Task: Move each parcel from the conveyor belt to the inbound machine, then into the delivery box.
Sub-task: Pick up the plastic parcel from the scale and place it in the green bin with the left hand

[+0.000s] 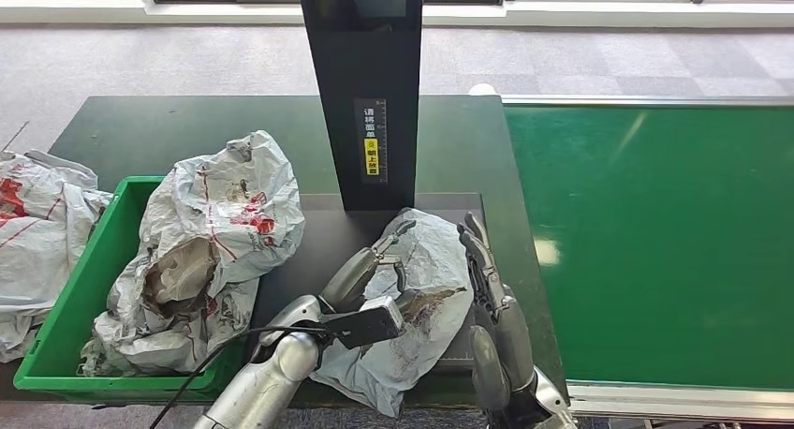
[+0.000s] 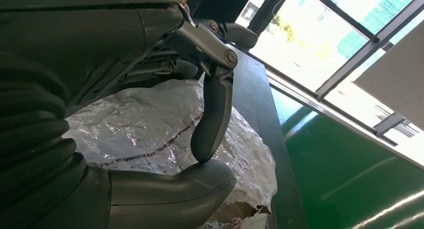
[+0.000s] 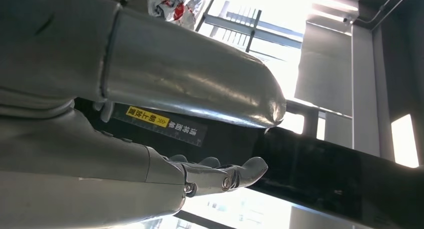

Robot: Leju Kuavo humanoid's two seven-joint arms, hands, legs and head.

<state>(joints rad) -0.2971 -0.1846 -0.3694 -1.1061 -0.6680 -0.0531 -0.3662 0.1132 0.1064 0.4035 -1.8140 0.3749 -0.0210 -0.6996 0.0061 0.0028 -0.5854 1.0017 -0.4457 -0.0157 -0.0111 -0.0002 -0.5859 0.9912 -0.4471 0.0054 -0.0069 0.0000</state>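
Note:
A crumpled grey parcel (image 1: 426, 288) lies on the dark platform (image 1: 309, 251) of the inbound machine, at the foot of its black post (image 1: 365, 92). My left hand (image 1: 374, 270) lies over the parcel's left side. In the left wrist view a finger (image 2: 212, 114) curls down to the thumb (image 2: 170, 189), and the parcel (image 2: 150, 129) lies beyond them. My right hand (image 1: 492, 307) stands beside the parcel's right edge with its fingers straight and apart. In the right wrist view the right hand (image 3: 100, 159) holds nothing.
A green delivery box (image 1: 66, 326) stands at the left with a large grey parcel (image 1: 211, 251) heaped in it. Another parcel (image 1: 33, 232) lies outside the box at the far left. The green conveyor belt (image 1: 655, 242) runs along the right.

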